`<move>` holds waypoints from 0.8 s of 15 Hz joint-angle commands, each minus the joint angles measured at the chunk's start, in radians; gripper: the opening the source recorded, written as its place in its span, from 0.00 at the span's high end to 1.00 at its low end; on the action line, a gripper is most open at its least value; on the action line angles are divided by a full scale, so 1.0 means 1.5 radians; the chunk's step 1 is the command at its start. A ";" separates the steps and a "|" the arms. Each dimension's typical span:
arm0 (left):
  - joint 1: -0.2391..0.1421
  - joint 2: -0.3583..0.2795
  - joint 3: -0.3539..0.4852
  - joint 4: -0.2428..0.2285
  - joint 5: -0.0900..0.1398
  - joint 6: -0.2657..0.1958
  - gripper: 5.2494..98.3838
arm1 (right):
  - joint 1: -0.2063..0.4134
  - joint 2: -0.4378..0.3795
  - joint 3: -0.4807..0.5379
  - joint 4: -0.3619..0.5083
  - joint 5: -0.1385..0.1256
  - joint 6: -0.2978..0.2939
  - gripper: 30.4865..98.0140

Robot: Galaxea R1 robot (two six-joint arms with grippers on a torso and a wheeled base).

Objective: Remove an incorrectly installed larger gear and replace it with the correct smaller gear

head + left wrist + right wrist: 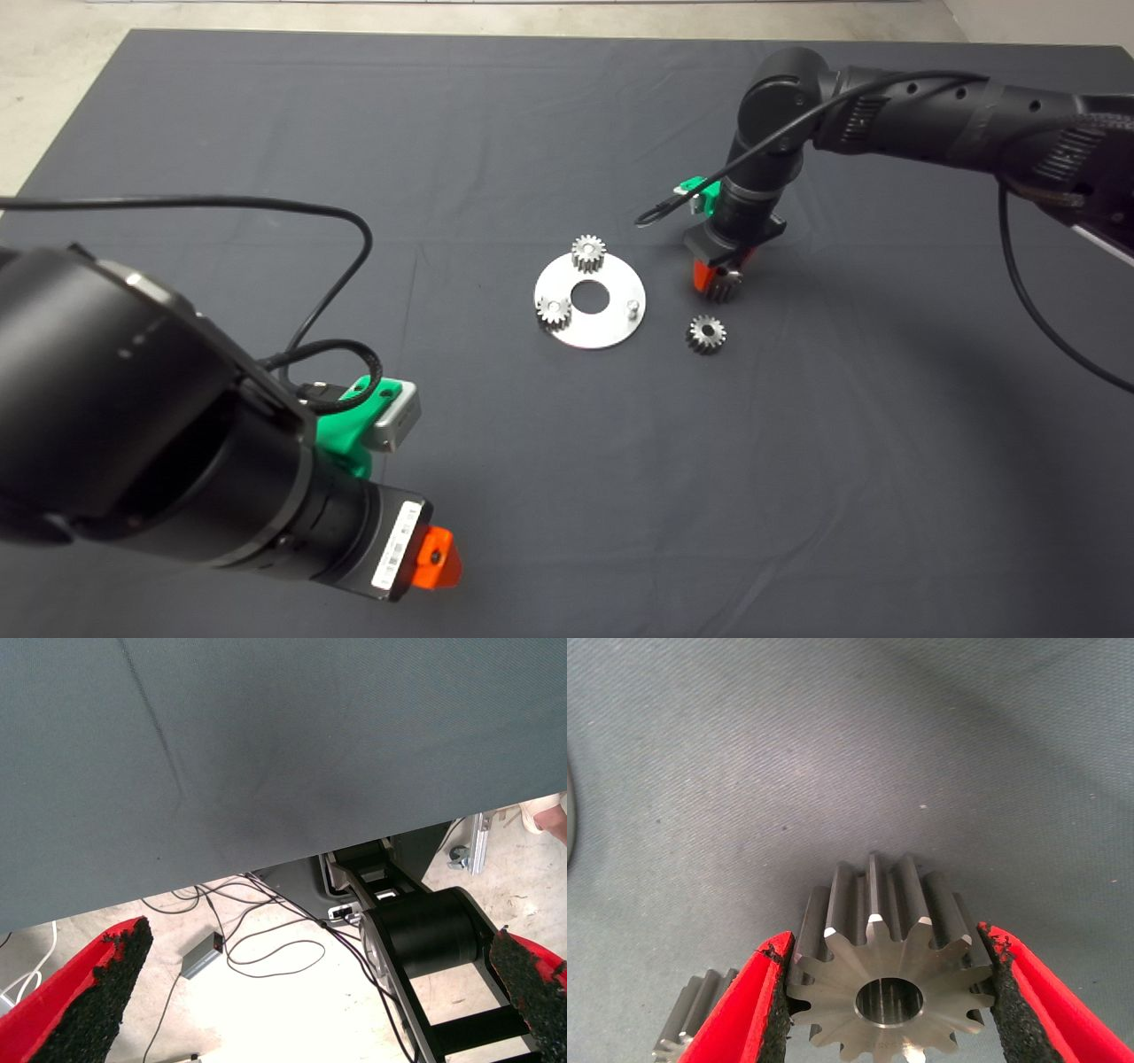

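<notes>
My right gripper [719, 280] is shut on the larger gear [726, 285], just right of the round steel plate [611, 332] and low over the mat. In the right wrist view, the larger gear [890, 979] sits between both pads of the right gripper [890, 1028], centre hole facing the camera. The smaller gear [706, 334] lies flat on the mat just in front of that gripper; its edge also shows in the right wrist view [691, 1019]. The plate's right pin [633, 307] is bare. My left gripper [434, 558] is open and empty at the lower left.
Two silver spur gears [588, 253] [554, 311] sit on the plate's far and left pins. The left wrist view shows the mat's edge [266, 771], floor cables and the robot's base beyond it. The left arm's cable loops over the mat at the left.
</notes>
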 commanded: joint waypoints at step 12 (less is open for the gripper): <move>-0.010 -0.001 0.011 -0.013 0.001 -0.003 0.00 | 0.071 -0.013 0.068 0.027 -0.065 0.040 0.60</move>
